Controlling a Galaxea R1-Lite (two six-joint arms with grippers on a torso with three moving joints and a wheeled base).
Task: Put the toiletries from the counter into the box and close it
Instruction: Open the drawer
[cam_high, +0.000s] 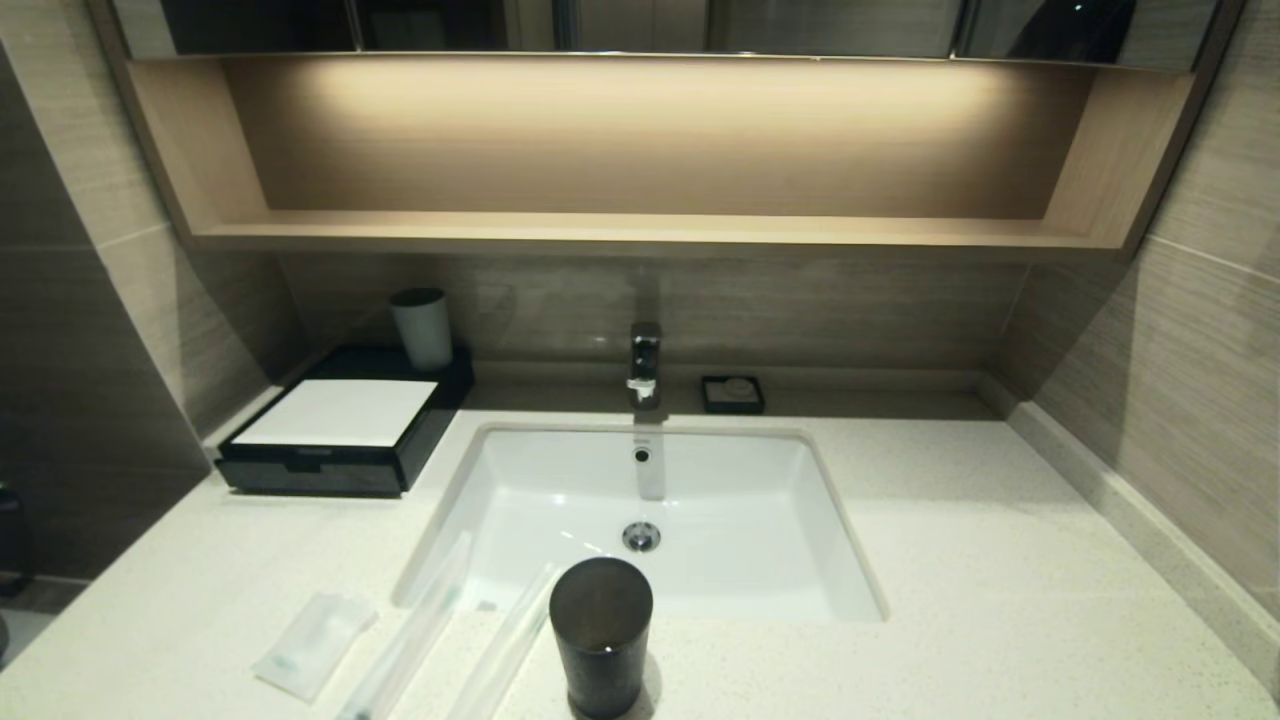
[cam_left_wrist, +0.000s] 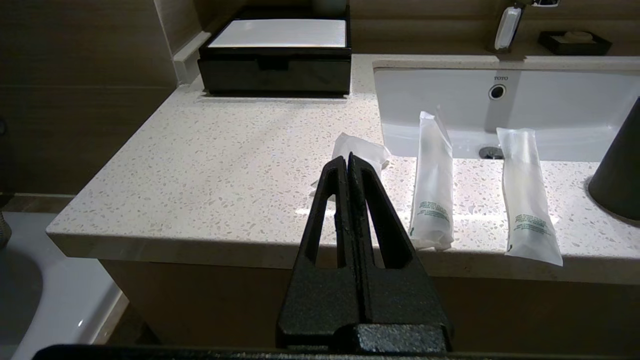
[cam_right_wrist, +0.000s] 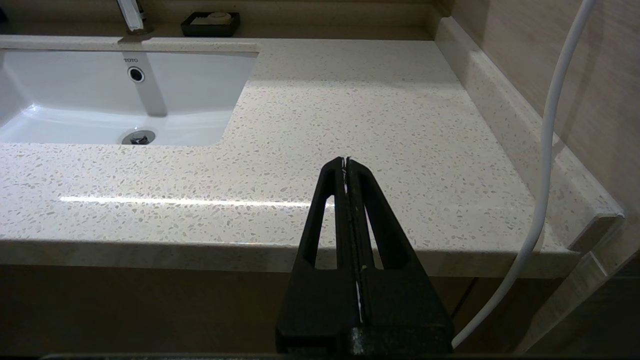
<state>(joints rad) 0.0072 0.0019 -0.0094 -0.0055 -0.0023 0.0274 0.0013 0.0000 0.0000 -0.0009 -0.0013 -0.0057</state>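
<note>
Left gripper (cam_left_wrist: 347, 159) hangs off the counter's front edge with its black fingers pressed flat together, holding nothing and touching nothing; right gripper (cam_right_wrist: 346, 161) sits likewise shut and empty before the bare right side of the counter (cam_high: 1000, 560).

The off-white speckled counter spans the scene, a white basin (cam_high: 740, 560) sunk in its middle. At the back left corner stands the black box (cam_high: 340, 440), flat and rectangular, drawer shut, a white sheet on top.

Near the front edge, left of a dark cup (cam_high: 600, 635), lie the toiletries. Two long clear packets (cam_high: 415, 630) (cam_high: 510, 640) lie side by side but apart, their far ends reaching over the basin's rim. The small white sachet (cam_high: 312, 642) lies to their left, well apart from the box.

The left wrist view shows what the head view does not: green print near the packets' near ends, and the sachet's crumpled top just beyond the gripper's tips. Neither gripper appears in the head view. The right wrist view alone shows a white cable (cam_right_wrist: 545, 165) running along the right wall.
</note>
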